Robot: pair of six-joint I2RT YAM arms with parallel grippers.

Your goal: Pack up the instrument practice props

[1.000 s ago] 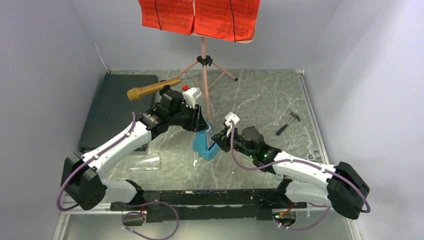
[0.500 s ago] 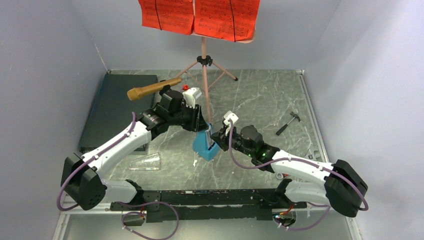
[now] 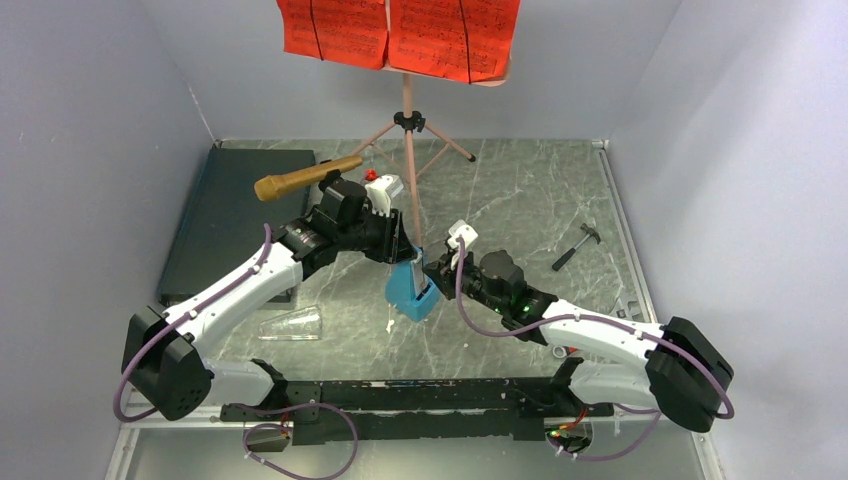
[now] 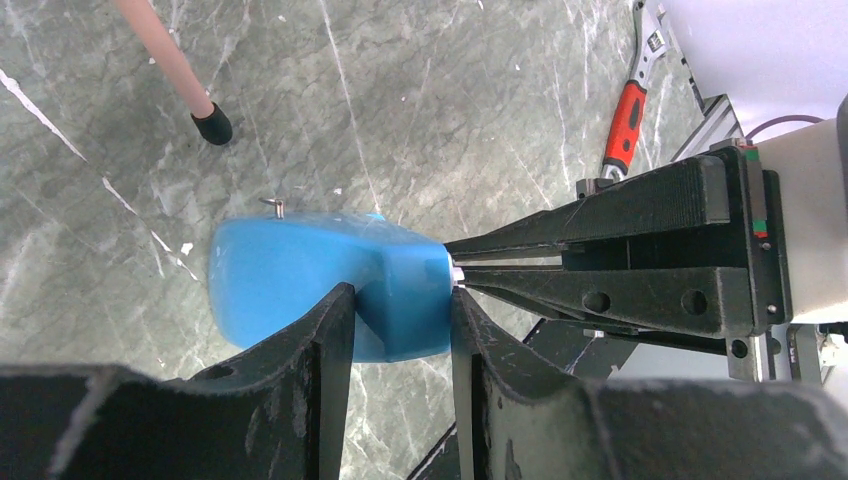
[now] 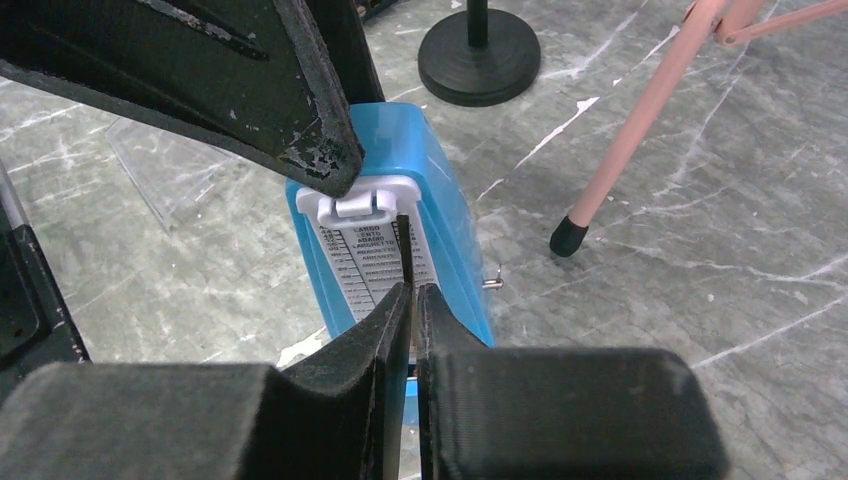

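Blue wedge-shaped plastic metronome (image 4: 300, 280): clamped in my L gripper (image 4: 400, 298); R gripper (image 5: 410, 292), at its face, pinches thin upright pendulum rod (image 5: 404, 245).

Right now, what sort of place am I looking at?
Probably a walled robot test cell staged as a music practice corner: plain grey walls around a marble-patterned table, a pink music stand holding red sheet music, and a blue metronome.

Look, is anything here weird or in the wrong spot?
Yes. A red-handled wrench lies on the table, a workshop thing among music props. The left tool holds the blue metronome; nothing looks broken.
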